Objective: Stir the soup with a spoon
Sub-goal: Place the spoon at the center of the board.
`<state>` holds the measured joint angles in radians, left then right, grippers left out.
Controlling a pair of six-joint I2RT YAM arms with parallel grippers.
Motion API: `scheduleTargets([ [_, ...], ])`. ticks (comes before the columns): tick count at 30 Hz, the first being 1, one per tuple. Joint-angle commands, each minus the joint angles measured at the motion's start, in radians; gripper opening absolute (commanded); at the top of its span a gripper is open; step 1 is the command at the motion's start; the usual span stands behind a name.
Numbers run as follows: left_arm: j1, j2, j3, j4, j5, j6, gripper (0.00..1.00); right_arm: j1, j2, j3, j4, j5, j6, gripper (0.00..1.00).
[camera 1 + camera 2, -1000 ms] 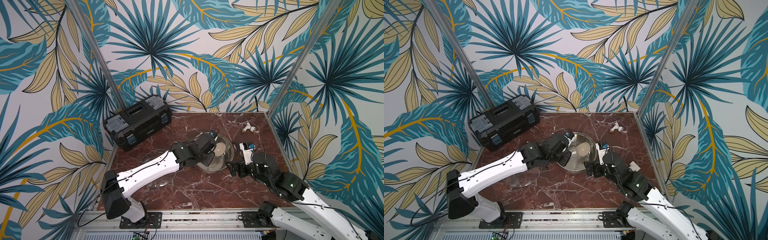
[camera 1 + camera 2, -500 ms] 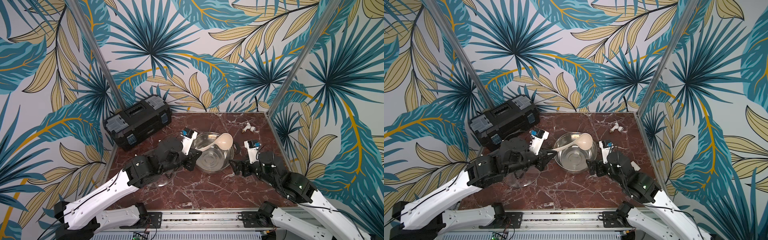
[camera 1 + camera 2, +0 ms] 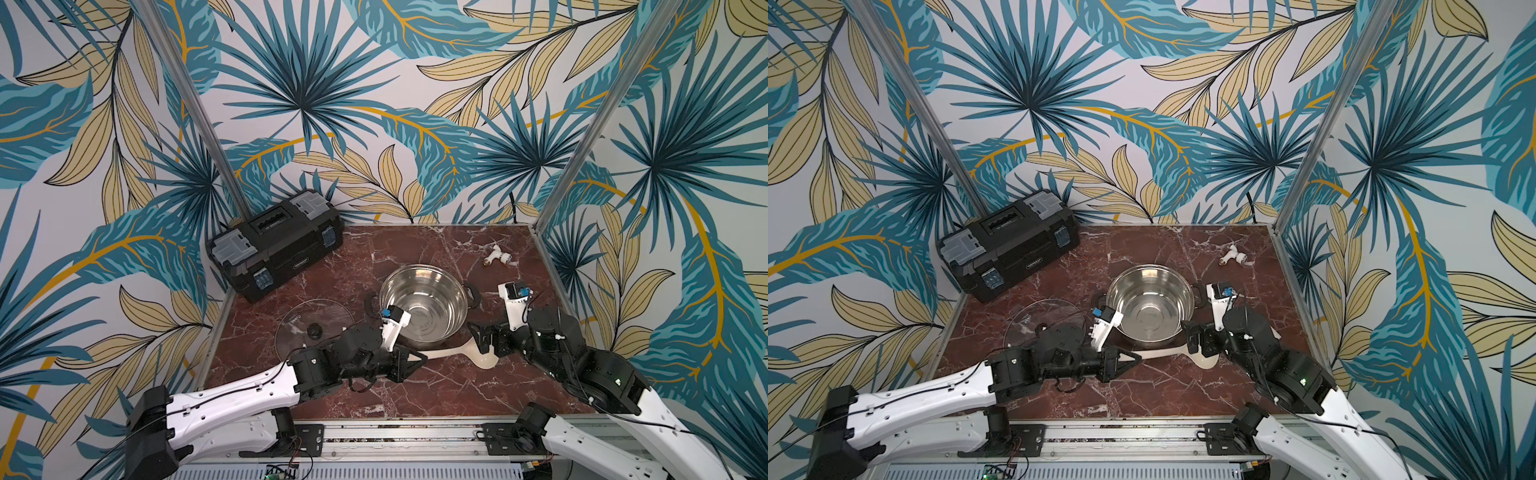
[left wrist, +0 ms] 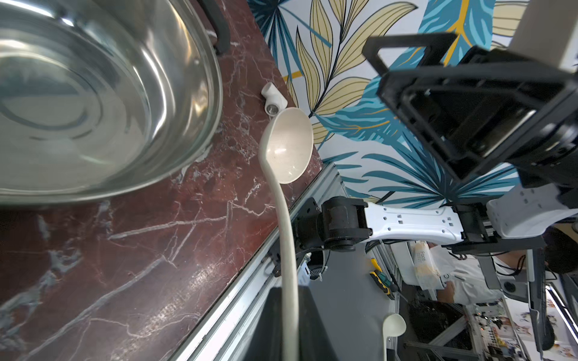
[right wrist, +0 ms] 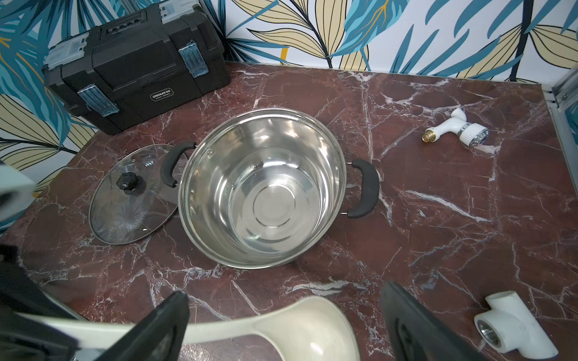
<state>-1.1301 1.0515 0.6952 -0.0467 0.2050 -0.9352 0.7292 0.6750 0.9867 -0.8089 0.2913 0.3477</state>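
Left gripper (image 3: 417, 358) is clamping tight on the handle end of the spoon (image 3: 455, 351). That spoon is lying outside the pot (image 3: 424, 307), stretching across its 6 o'clock side with the bowl reaching toward 5 o'clock. Right gripper (image 3: 485, 341) is standing with jaws spread wide, above the spoon's bowl and clear of it. Bare steel is showing on the pot's floor. Glass lid (image 3: 307, 330) is lying flat at the pot's 9 o'clock, toolbox (image 3: 274, 245) is sitting at 10 o'clock, and white tap (image 3: 498, 257) is resting at 2 o'clock.
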Motion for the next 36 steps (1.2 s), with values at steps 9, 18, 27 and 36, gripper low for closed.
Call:
scheduleTargets([
  [9,-0.047,0.232,-0.187,0.522,-0.096,-0.220,0.00,0.002,-0.002,0.013,-0.012,0.011,0.006,0.99],
  [18,-0.047,0.353,-0.283,0.637,-0.134,-0.357,0.15,0.002,-0.005,0.009,-0.008,0.008,0.006,0.99],
  [27,-0.044,0.090,-0.304,0.146,-0.289,-0.382,0.76,0.002,-0.012,0.000,0.000,-0.003,0.009,1.00],
  [36,-0.016,-0.391,-0.359,-0.447,-0.508,-0.365,1.00,0.002,-0.013,-0.034,0.034,-0.009,0.010,0.99],
])
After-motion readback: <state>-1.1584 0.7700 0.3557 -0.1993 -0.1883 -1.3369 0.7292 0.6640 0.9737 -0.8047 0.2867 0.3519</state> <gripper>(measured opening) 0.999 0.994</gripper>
